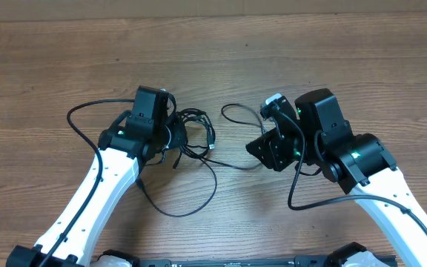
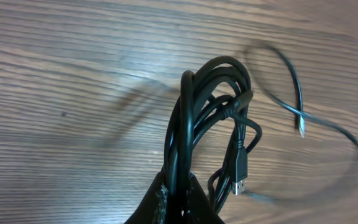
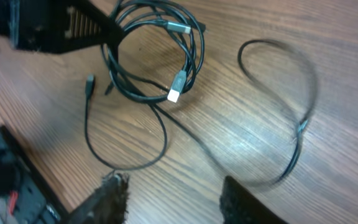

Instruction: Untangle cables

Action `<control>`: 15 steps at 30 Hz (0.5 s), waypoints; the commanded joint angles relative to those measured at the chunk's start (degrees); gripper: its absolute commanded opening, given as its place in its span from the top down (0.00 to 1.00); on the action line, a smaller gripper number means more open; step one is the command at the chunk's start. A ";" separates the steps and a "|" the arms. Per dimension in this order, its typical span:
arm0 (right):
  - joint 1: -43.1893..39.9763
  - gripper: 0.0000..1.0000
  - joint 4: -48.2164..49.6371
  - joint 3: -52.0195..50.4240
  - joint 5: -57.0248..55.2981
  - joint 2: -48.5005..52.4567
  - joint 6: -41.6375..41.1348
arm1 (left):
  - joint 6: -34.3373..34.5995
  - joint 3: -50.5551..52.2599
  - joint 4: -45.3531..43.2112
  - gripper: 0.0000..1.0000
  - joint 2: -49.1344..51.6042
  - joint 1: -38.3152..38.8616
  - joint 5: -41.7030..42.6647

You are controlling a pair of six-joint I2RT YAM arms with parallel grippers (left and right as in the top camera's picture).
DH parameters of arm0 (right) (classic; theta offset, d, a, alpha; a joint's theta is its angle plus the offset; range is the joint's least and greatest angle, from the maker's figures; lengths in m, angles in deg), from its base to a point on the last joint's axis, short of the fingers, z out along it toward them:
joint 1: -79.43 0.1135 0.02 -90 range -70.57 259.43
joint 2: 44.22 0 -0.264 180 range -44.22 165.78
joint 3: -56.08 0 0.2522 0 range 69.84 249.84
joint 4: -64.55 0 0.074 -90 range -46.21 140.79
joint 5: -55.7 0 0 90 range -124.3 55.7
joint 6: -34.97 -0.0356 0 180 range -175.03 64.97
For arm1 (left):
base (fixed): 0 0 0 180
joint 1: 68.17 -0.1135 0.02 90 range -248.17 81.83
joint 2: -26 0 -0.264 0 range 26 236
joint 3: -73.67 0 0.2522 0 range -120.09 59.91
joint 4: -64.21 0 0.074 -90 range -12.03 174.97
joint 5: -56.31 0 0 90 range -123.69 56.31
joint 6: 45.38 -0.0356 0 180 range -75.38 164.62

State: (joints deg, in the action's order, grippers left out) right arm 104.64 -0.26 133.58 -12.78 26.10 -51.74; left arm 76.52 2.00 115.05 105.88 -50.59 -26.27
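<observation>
Separation step in hand, with coil of cables [image 2: 194, 124] pinched tight in left claw [image 2: 178, 202] left of bench [image 1: 213, 52] centre, right claw [image 3: 179, 198] parted and empty above loose strand [image 3: 300, 127]; next probably calls for pinching that strand, drawing it clear.

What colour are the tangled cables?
Black; the cables show best in the left wrist view.

A wooden table [image 1: 221, 52] filled every view, its brown top streaked with long grain lines running side to side. Faint grey shadows lay across it. Along its far edge ran a paler band [image 1: 199, 6], too narrow to identify.
</observation>
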 commanded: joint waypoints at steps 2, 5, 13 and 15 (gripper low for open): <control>-0.11 0.45 0.17 1.09 -0.46 1.64 -6.03 | 4.42 -2.36 -0.20 0.96 -3.56 -0.07 4.68; -0.11 0.38 0.20 1.09 -0.46 3.19 -11.28 | 10.10 -2.36 0.28 0.96 -4.76 -0.76 4.72; -0.09 0.25 2.05 1.09 6.38 7.26 -25.09 | 26.56 -2.36 0.68 0.96 -6.99 -6.03 16.39; -0.11 0.25 3.43 1.09 8.48 8.00 -26.80 | 29.35 -2.36 0.81 0.96 -6.99 -6.71 19.61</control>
State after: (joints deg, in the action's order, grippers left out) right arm 104.64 1.71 133.58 -9.57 33.03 -73.14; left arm 96.54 1.58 115.92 100.35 -55.79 -15.80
